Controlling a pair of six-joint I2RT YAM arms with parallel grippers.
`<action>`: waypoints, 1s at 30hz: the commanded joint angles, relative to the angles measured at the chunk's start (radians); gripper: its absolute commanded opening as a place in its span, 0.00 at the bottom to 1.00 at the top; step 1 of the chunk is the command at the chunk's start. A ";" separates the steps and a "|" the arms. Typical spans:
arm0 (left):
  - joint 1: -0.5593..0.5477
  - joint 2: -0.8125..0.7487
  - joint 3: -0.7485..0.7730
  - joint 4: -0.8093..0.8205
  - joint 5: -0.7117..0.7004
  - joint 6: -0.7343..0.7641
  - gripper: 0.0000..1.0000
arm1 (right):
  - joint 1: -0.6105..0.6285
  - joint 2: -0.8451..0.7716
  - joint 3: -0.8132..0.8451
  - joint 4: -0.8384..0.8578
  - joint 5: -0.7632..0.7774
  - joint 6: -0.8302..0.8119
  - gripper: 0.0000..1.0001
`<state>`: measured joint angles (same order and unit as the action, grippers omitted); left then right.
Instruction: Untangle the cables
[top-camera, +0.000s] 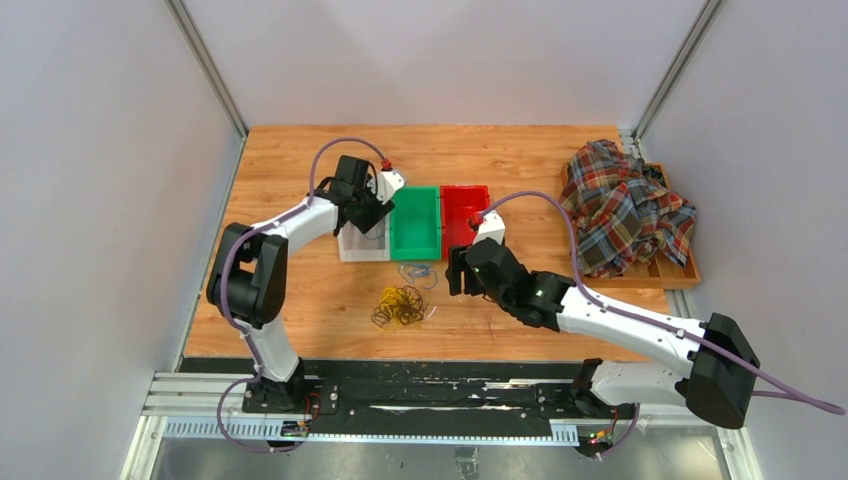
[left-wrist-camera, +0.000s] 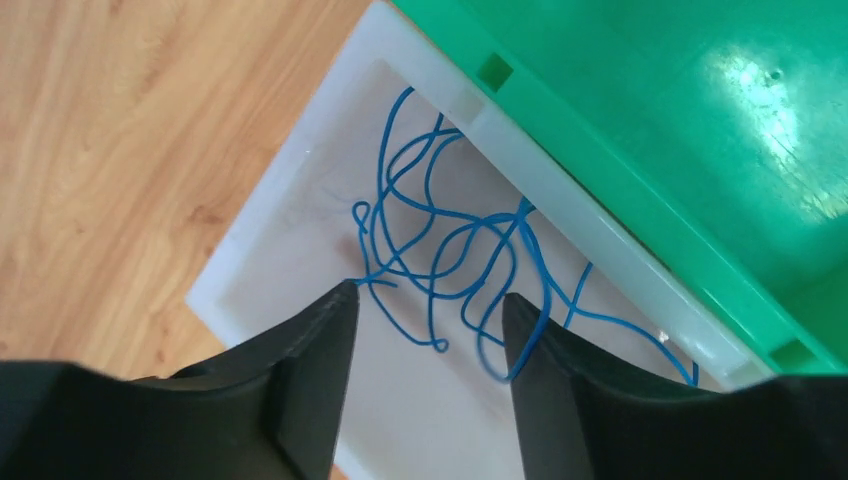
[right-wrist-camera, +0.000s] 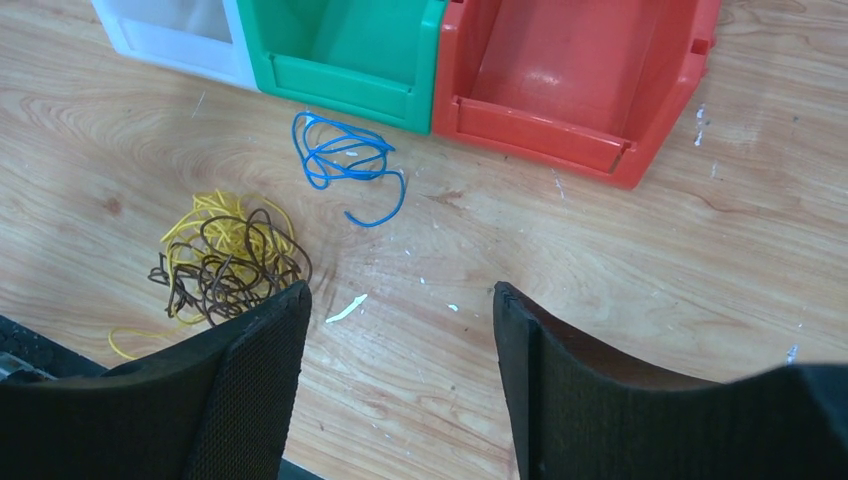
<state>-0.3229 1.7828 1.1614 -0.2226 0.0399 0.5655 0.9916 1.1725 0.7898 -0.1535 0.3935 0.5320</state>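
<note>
While blue cable loops, glossy white bin

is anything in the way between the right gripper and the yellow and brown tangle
Nothing visible. The yellow and brown tangle lies on the table beside the open right gripper; the loose blue cable sits apart, nearer the green bin.

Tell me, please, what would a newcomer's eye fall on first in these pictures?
Most striking is the bright row of white bin, green bin and red bin at mid-table, with the left gripper open above a loose blue cable lying in the white one. In front of them lies a yellow and dark brown tangle beside a second blue cable. At the far right sits a crumpled plaid cloth.
</note>
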 joint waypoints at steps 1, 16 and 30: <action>0.007 -0.108 0.051 -0.036 0.014 -0.013 0.64 | -0.034 -0.023 -0.013 0.004 0.028 0.029 0.68; 0.016 -0.350 0.239 -0.454 0.251 -0.139 0.98 | -0.097 0.128 0.029 0.078 -0.101 0.050 0.85; 0.016 -0.520 0.049 -0.543 0.400 -0.140 0.98 | -0.119 0.514 0.150 0.241 -0.245 -0.001 0.69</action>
<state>-0.3115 1.2999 1.2583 -0.7185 0.3492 0.4252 0.8989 1.6428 0.9131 0.0158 0.1928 0.5602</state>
